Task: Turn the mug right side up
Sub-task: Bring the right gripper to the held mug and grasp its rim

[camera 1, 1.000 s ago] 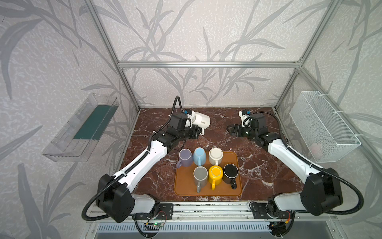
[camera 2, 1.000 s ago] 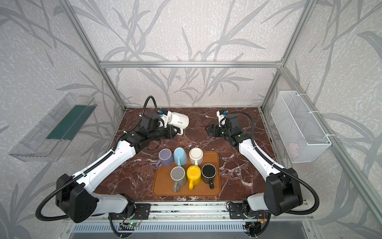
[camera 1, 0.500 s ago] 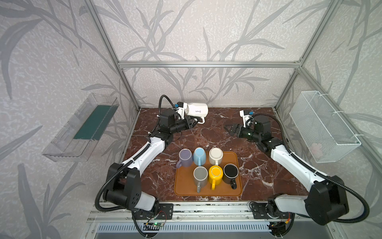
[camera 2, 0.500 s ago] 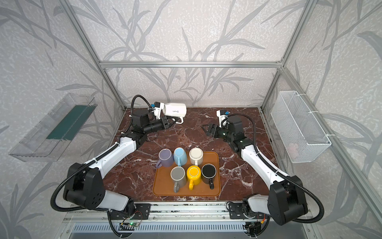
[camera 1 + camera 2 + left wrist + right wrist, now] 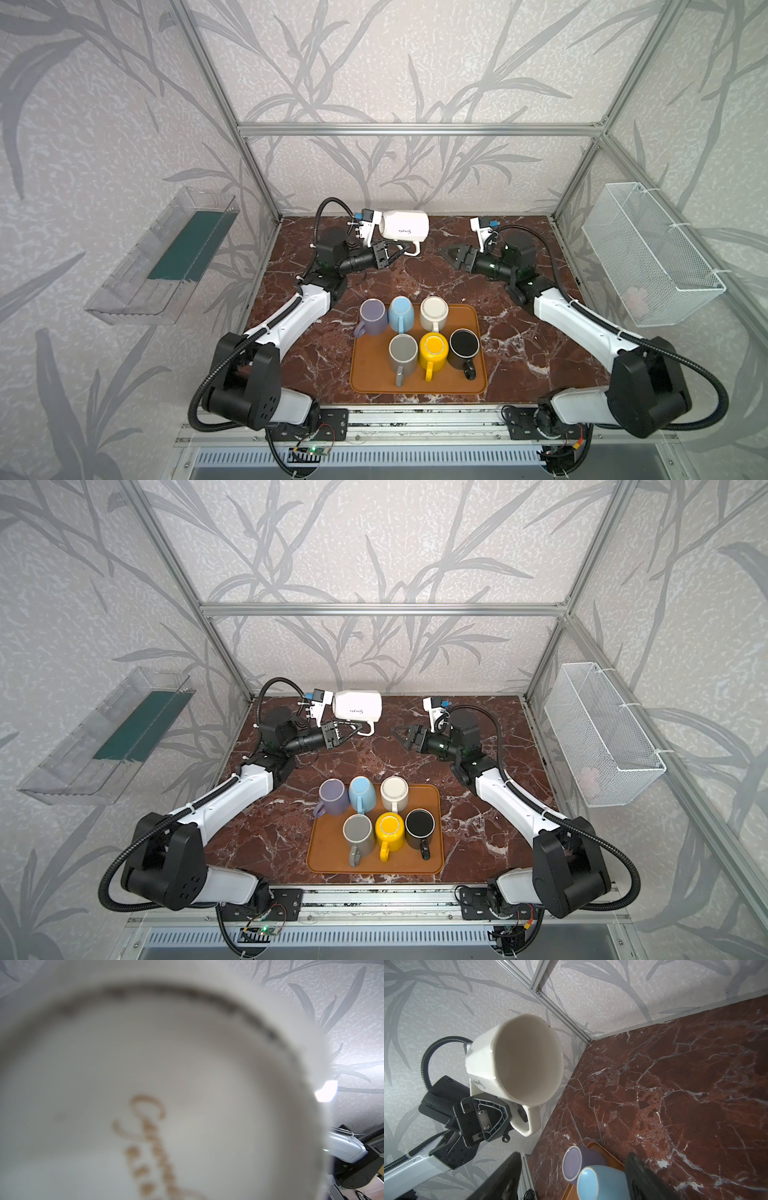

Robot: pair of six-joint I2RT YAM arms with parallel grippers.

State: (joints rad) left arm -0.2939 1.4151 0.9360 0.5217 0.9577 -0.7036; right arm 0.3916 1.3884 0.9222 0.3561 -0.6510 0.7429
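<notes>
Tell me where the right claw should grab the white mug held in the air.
Probably the free part of the handle, coming straight from the mug's open end: the white mug hangs sideways, mouth facing the right claw, and the left claw grips the handle.

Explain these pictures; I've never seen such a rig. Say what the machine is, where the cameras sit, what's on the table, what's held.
Two robot arms work at a marble table, each ending in a two-fingered gripper. Two pictures look down from overhead, nearly alike; two come from cameras on the wrists. On the table lies a brown tray with six mugs: purple, blue, cream, grey, yellow, black. The left gripper pinches a white mug by its handle, lifted and lying sideways. The right gripper is open and empty, facing the mug's mouth.
</notes>
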